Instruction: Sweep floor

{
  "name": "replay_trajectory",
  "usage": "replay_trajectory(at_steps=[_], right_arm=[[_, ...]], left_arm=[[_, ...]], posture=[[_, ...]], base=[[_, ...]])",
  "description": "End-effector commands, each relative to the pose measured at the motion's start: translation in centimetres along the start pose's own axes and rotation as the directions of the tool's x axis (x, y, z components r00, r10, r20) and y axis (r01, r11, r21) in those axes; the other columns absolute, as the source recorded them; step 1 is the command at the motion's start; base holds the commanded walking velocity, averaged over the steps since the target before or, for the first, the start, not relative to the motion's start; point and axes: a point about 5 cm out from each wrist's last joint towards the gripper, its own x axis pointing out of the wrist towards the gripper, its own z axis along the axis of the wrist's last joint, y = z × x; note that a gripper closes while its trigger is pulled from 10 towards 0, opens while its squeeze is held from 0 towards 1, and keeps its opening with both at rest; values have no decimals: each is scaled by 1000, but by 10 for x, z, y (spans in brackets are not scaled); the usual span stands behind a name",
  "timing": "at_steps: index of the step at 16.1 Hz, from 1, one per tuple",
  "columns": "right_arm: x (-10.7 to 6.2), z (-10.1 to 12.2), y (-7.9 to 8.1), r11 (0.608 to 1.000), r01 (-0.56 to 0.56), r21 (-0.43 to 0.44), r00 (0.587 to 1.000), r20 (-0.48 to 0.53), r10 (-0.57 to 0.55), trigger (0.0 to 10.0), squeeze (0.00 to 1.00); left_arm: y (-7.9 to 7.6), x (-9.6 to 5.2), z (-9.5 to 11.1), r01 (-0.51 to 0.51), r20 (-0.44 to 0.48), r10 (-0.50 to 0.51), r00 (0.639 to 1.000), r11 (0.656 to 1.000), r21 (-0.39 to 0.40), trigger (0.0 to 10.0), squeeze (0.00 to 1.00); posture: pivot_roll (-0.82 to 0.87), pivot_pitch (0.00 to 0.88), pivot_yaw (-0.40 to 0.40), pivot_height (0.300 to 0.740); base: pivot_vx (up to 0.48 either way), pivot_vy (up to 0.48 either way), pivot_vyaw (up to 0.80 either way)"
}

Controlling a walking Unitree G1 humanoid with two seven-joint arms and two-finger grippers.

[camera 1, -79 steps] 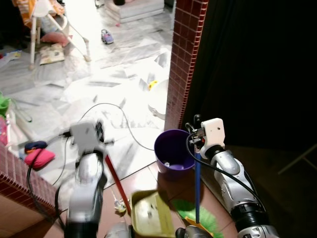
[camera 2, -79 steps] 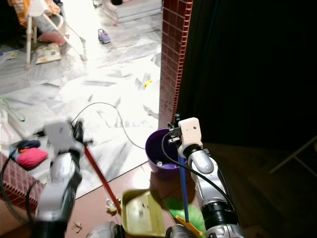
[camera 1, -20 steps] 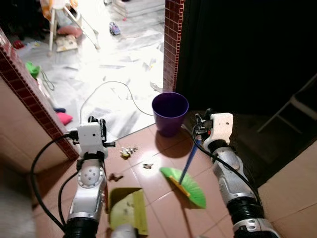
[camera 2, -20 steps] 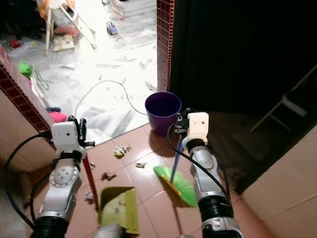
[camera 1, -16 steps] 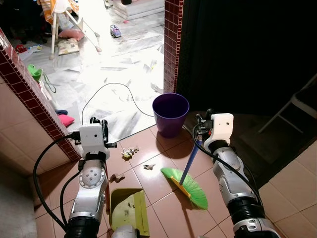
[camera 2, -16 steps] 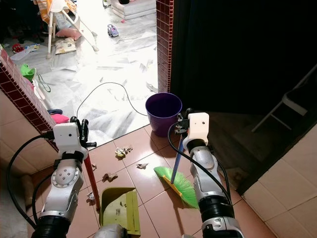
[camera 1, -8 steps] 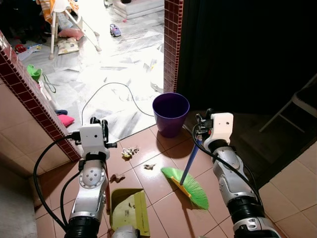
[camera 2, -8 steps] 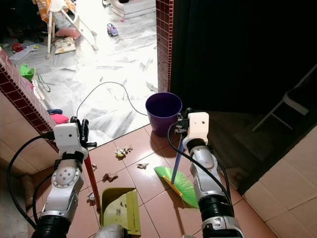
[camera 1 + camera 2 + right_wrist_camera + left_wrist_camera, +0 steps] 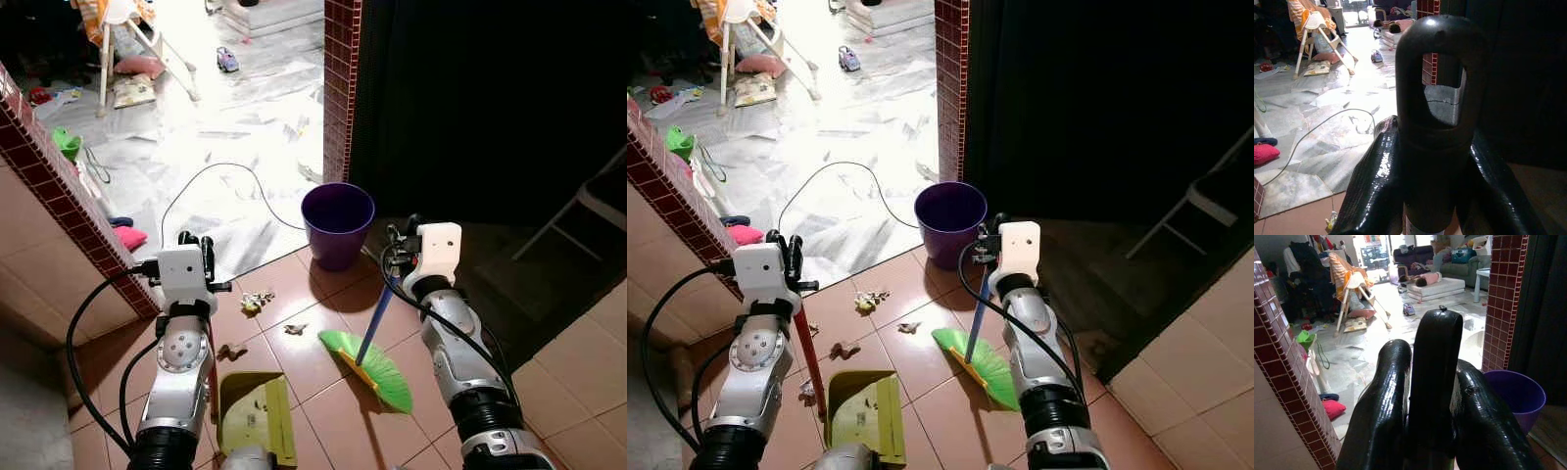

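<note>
My right gripper (image 9: 394,262) is shut on the blue handle (image 9: 374,323) of a broom, whose green bristles (image 9: 370,370) rest on the brown tiles. My left gripper (image 9: 204,282) is shut on the red handle (image 9: 809,362) of a yellow-green dustpan (image 9: 259,419) that sits on the floor between my arms with some bits in it. Scraps of litter (image 9: 257,301) lie on the tiles ahead of the dustpan, with a smaller piece (image 9: 293,329) nearer the broom. In the wrist views each handle's black end stands between the fingers (image 9: 1383,396) (image 9: 1371,171).
A purple bucket (image 9: 337,223) stands by a red brick pillar (image 9: 341,88). A wall (image 9: 59,186) with a red-tiled edge stands at the left. A cable (image 9: 211,181) loops over the marble floor beyond. A dark room with a folding chair (image 9: 588,201) is at the right.
Since the oldest frames the camera has pulled back from the bucket, and the litter has come into view. Over the last second the arms, broom and dustpan have stayed still.
</note>
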Motion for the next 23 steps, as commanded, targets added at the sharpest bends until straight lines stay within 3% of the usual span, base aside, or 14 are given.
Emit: replay_trajectory(at_steps=[1, 3, 4, 5, 6, 7, 9, 13, 16, 23], right_arm=[[1, -3, 2, 1000, -1, 13, 1000, -25, 1, 10000, 0], [1, -3, 2, 1000, -1, 13, 1000, -25, 1, 10000, 0], [1, -3, 1, 1000, 9, 26, 1000, -17, -9, 10000, 0], [5, 3, -1, 999, -7, 42, 1000, -8, 7, 10000, 0], [4, 7, -7, 998, -20, 65, 1000, -9, 20, 10000, 0], [2, 7, -8, 998, -18, 63, 1000, -10, 19, 10000, 0], [-6, 7, -8, 998, -18, 60, 1000, -3, 19, 10000, 0], [-6, 16, -8, 998, -20, 65, 1000, 15, 19, 10000, 0], [-6, 21, -10, 994, 17, 104, 999, 25, -20, 10000, 0], [-10, 20, 3, 993, -18, 116, 1000, 21, 16, 10000, 0]], left_arm=[[-6, -3, -10, 43, -54, -43, 998, 999, -12, 10000, 0], [-6, -3, -10, 43, -54, -43, 998, 999, -12, 10000, 0], [-6, -2, -10, 42, -51, -43, 998, 999, -7, 10000, 0], [-12, -7, -5, 21, -40, -22, 999, 1000, -21, 10000, 0], [-22, -12, 4, -8, -17, 8, 1000, 1000, -23, 10000, 0], [-22, -12, 5, -6, -15, 6, 1000, 1000, -19, 10000, 0], [-19, -11, 9, -6, -9, 6, 1000, 1000, -8, 10000, 0], [-9, -9, 20, -48, -3, 48, 999, 998, 40, 10000, 0], [-15, -4, 27, -61, 17, 61, 998, 998, 19, 10000, 0], [-14, 5, 32, -75, 20, 75, 997, 997, 30, 10000, 0]], posture=[[-10, 0, 72, 740], [-10, 0, 72, 740], [0, 0, 0, 740], [-1, 0, -20, 740], [-11, 0, -16, 740], [-13, 0, -13, 740], [-15, 0, 0, 740], [-16, 0, 4, 740], [-27, 0, -11, 740], [-48, 0, -6, 740]], base=[[0, 0, 0], [0, 0, 0], [0, 0, 0], [0, 0, 0], [0, 0, 0], [0, 0, 0], [0, 0, 0], [0, 0, 0], [0, 0, 0], [0, 0, 0]])
